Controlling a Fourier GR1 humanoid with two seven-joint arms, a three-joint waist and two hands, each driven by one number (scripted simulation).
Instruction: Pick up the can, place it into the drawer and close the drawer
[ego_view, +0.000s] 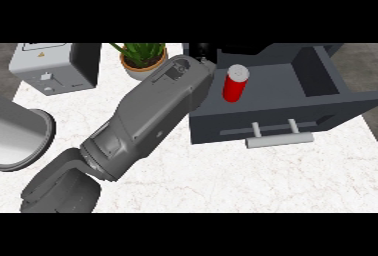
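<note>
Far left: a round grey metal pot (22, 135) and a grey boxy appliance (55, 67) on the white marbled counter (258, 175).
Centre: a green plant in a tan pot (142, 59).
Left hand (199, 50): at the drawer's rear left corner, mostly hidden by its forearm; fingers cannot be told.
Red cylindrical can (235, 83): upright inside the open dark-grey drawer (325, 107), just right of that hand.
Next: release, then push the silver bar handle (279, 139).
Right hand: unseen.

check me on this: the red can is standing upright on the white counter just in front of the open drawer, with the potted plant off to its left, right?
Not quite. The head view shows the red can standing upright inside the open drawer, not on the white counter in front of it. The rest holds: the potted plant is off to its left.
</note>
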